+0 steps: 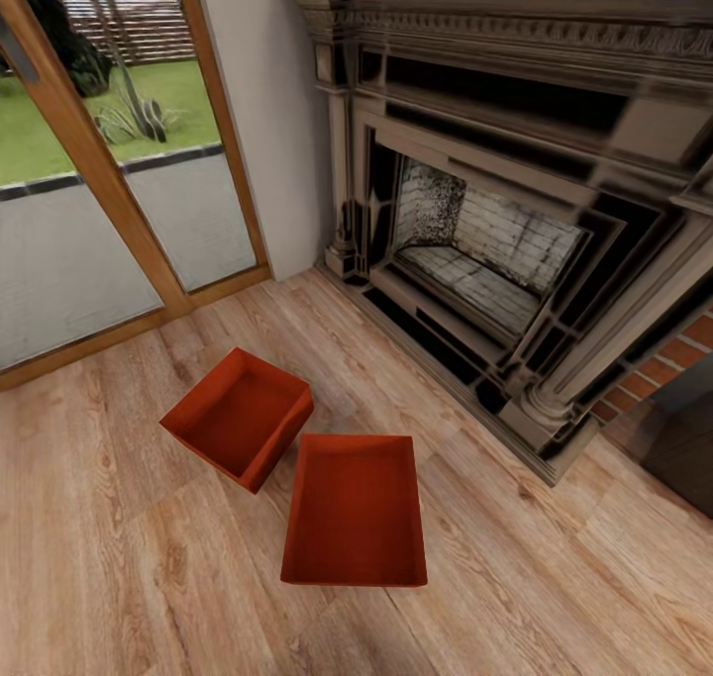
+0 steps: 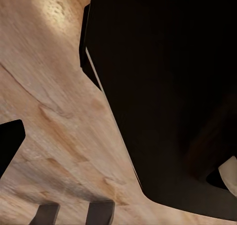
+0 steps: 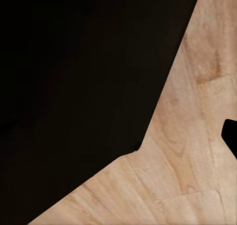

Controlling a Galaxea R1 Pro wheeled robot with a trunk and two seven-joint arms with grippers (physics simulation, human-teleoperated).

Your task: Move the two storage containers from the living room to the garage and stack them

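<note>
containers: I see two red-orange storage bins [image 1: 241,416] [image 1: 356,509] on wood plank floor [image 1: 119,557], corners nearly touching, just before the fireplace [image 1: 495,250].
left gripper [image 2: 74,212]: two dark fingertips over planks, apart, holding nothing.
right gripper: can't tell its state.

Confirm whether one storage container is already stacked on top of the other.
No: in the head view the left container and the right container both sit side by side on the wood plank floor, corners nearly meeting.

bins [image 1: 297,473] open-topped (corners nearly touching) | bare planks [image 1: 119,557] around | fireplace [image 1: 495,260] behind
</note>
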